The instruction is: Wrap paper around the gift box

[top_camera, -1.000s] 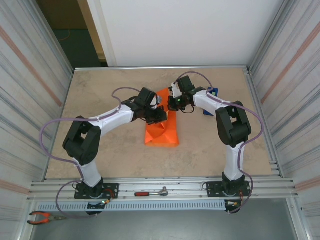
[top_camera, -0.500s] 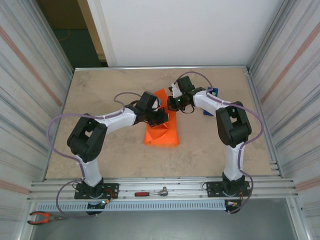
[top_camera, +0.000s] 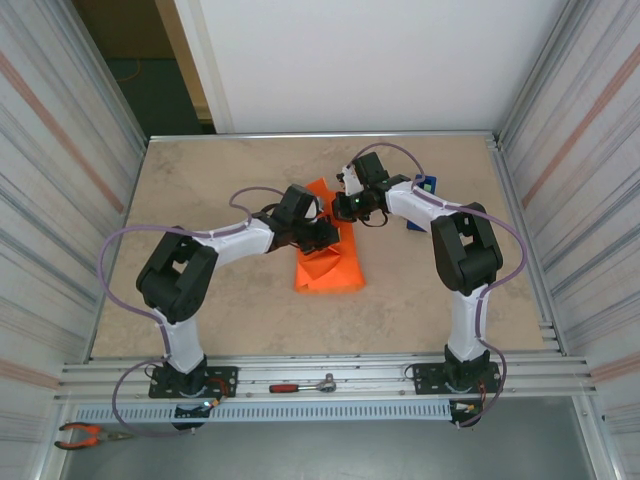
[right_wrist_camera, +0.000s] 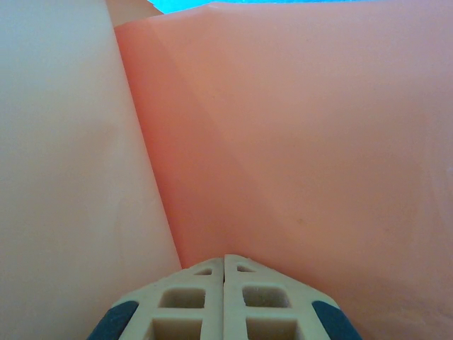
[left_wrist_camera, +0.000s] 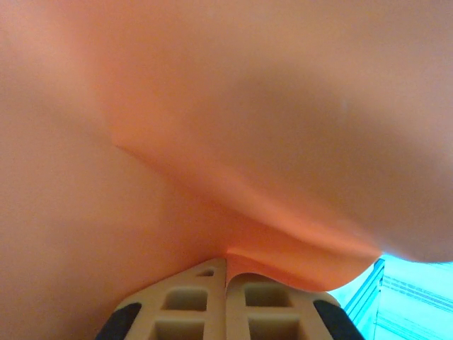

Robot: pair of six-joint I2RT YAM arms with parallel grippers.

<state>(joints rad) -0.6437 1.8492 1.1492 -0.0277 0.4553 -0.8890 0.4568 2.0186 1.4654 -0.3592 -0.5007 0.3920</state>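
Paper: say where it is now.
Top view: the orange paper lies mid-table as a folded bundle, between the left gripper and the right gripper at its far end.

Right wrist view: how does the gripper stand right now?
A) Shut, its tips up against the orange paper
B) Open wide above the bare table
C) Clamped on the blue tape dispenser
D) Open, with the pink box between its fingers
A: the right gripper has its two fingers pressed together with no gap, and the orange paper lies right at their tips.

The paper [top_camera: 328, 262] blocks centre; apparently more of it at left.
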